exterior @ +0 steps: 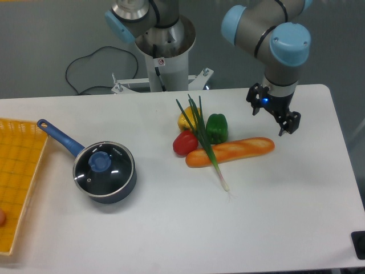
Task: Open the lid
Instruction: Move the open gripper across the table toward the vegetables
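Observation:
The lid (103, 166), a round glass disc with a blue centre knob, rests flat on the dark blue saucepan (122, 185) at the table's left. The pan's long blue handle (59, 136) points up-left. My gripper (274, 117) hangs far to the right, above the right end of the bread loaf, its two black fingers spread apart and open, with nothing between them.
A baguette (231, 151), red pepper (183, 142), green pepper (217, 128), yellow pepper (186, 120) and a spring onion (206, 142) lie mid-table between gripper and pan. An orange basket (16, 171) sits at the left edge. The robot base (165, 54) stands behind.

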{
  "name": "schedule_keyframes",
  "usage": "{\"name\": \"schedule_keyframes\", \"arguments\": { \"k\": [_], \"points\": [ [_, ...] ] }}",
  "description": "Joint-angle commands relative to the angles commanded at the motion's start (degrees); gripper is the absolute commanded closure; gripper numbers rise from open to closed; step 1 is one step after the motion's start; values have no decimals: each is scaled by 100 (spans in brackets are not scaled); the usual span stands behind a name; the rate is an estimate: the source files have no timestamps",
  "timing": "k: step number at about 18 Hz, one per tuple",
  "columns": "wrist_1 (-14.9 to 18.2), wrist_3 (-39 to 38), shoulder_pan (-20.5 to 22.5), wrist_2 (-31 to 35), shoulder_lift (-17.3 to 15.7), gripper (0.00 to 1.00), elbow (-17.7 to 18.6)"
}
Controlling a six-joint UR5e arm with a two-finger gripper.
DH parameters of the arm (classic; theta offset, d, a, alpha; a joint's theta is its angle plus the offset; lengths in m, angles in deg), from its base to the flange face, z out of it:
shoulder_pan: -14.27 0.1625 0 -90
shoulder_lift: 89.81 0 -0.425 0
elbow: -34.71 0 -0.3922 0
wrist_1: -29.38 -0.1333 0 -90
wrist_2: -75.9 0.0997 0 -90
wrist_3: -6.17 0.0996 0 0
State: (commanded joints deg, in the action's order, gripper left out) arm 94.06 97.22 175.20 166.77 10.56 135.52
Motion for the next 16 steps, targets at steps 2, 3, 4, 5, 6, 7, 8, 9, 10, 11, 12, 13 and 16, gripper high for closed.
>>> {"name": "schedule_keyframes", "arguments": {
  "k": [2, 3, 4, 5, 6, 7, 8, 9, 10, 11, 12, 13, 16],
  "points": [
    [61, -44, -53, 9, -70, 0, 9],
    [70, -183, -62, 18, -105, 0, 17],
    [70, -341, -96, 9, -123, 0, 26],
    [70, -395, -166, 9, -132, 0, 26],
    [79, -422, -237, 9, -141, 0, 35],
    [157, -465, -298, 9, -176, 0, 44],
    [167, -570, -360, 9, -254, 0, 105],
    [115, -676, -404, -9, -316, 0, 210],
    [97, -798, -474, 0, -334, 0, 263],
    [105, -948, -527, 0, -343, 0, 290],
    [106, -1106, -597, 9, -343, 0, 325],
    [97, -1247, -667, 18, -343, 0, 343],
    [97, -1590, -904, 26, -343, 0, 369]
  ]
}}
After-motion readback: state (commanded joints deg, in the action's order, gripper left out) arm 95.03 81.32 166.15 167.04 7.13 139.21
